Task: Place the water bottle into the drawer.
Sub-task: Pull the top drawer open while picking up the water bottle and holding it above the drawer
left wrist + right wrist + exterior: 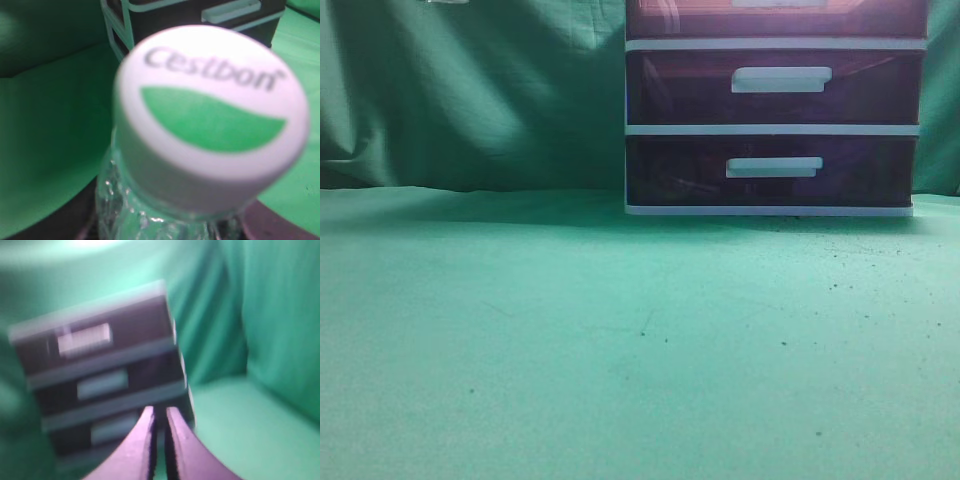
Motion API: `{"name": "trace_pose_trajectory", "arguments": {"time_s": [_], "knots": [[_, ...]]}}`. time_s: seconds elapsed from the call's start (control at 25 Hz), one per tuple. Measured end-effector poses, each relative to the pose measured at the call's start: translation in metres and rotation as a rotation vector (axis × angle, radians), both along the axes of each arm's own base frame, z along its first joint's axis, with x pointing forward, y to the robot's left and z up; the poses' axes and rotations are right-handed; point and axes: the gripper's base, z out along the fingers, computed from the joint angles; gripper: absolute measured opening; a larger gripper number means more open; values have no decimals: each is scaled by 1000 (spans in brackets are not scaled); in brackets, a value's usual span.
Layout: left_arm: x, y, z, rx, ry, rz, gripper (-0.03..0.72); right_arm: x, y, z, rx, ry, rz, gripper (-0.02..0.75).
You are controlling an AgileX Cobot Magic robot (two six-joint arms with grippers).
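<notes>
Filling the left wrist frame: clear plastic water bottle with white-and-green cap — left pincer's grip cannot be told. Right pincer nearly pressed together, empty, facing dark three-drawer cabinet with white handles, upper right — drawers all closed; open one first.

Right gripper: two slim, tapering fingers, pale pinkish-grey in this light, each lined with a dark inner pad; left gripper only shows as dark blurred shapes at the frame's bottom corners.
</notes>
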Motion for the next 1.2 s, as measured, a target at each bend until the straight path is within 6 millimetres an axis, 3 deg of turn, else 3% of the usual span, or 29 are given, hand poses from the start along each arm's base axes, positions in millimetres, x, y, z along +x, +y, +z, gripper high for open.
{"name": "trace_pose_trajectory", "arguments": {"time_s": [0.08,0.2,0.4,0.6,0.88,1.0,1.2], "knots": [[-5,-1,0,13,9,-1,315,-2,-5,15,19,-168,-49,50],[-7,2,0,31,27,18,315,-6,-6,42,-8,-270,-71,50],[-7,3,-2,45,40,33,315,13,0,95,-112,-88,-13,50],[-7,5,-3,61,54,51,315,48,6,113,-109,174,64,50],[-7,6,-3,63,55,55,315,95,1,114,-145,184,9,50],[-7,6,-3,63,55,55,315,116,4,117,-375,189,36,50],[-7,6,-3,63,55,55,315,163,27,132,-1033,111,164,50]]}}
